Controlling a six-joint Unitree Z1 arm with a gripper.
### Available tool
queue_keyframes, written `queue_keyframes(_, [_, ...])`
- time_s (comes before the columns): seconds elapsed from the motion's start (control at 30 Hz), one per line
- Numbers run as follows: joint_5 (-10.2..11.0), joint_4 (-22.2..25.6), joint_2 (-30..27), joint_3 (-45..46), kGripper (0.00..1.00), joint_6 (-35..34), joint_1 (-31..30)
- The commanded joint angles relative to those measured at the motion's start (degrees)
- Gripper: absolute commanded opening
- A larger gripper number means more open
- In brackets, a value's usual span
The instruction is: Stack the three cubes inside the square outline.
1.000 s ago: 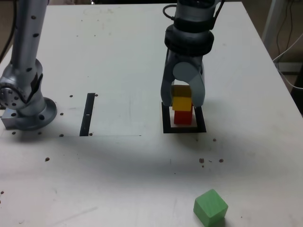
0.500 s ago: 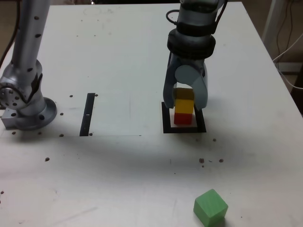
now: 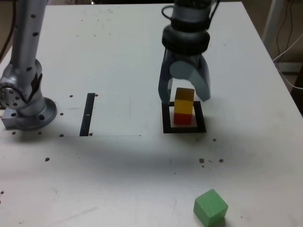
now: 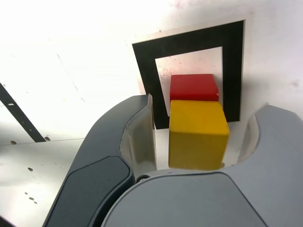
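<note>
Spread apart since the earlier frame, with a slight shift toward the exterior view's left: the fingers. Open now, on either side of the yellow cube, with daylight at both flanks in the wrist view (so gripping nothing). Left on top of the red cube, within the square outline, and looking steady enough, though overhanging a little in the wrist view.

Worth watching next: the way to the green cube. Well apart from the fingers, down toward the exterior view's near edge and somewhat to its right, alone on the worktop. No long axis to follow, only faces turned askew to the outline, so probably calling for a turn of the wrist before closing. First, though, best to rise straight up, lest a finger drag the yellow cube off.

Counted: three cubes, two stacked and one loose; one square outline; one straight black bar; two fingers. Judged about two-thirds done.
</note>
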Motion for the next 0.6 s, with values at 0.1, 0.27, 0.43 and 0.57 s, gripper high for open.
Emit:
queue_keyframes(0.1, [2.73,0.95,-2.71,0.2,0.99,0.07,-1.14])
queue_keyframes(0.27, [5.27,3.45,-4.19,-1.03,0.99,0.02,-4.35])
queue_keyframes(0.43, [7.51,7.19,-4.13,-4.79,0.99,-0.45,-9.05])
queue_keyframes(0.57, [8.25,8.84,-3.07,-7.36,0.99,-0.77,-12.86])
